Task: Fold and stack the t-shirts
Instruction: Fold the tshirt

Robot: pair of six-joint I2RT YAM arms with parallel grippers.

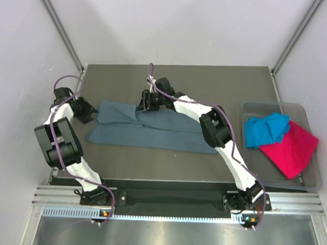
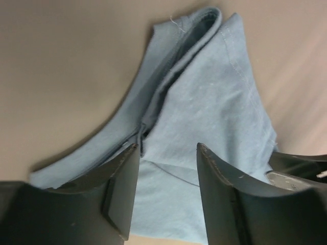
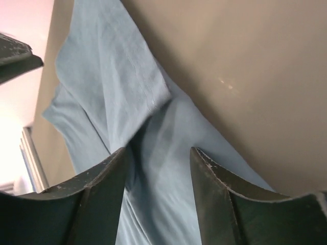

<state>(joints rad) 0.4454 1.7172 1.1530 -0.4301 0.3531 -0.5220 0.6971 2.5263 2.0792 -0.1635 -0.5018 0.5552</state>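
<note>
The large slate-blue t-shirt (image 1: 147, 130) lies folded into a long band across the middle of the table. My left gripper (image 1: 93, 113) is at its left end, jaws open over the cloth (image 2: 204, 102), with nothing pinched (image 2: 167, 153). My right gripper (image 1: 144, 103) is over the shirt's far edge near its middle, jaws open above a fold (image 3: 122, 76), holding nothing (image 3: 158, 153). The turquoise t-shirt (image 1: 265, 129) and the magenta t-shirt (image 1: 291, 148) lie crumpled in the tub at the right.
A clear plastic tub (image 1: 312, 179) stands at the table's right edge. The grey table (image 1: 208, 81) is bare behind the shirt. White walls and metal posts enclose the back and sides.
</note>
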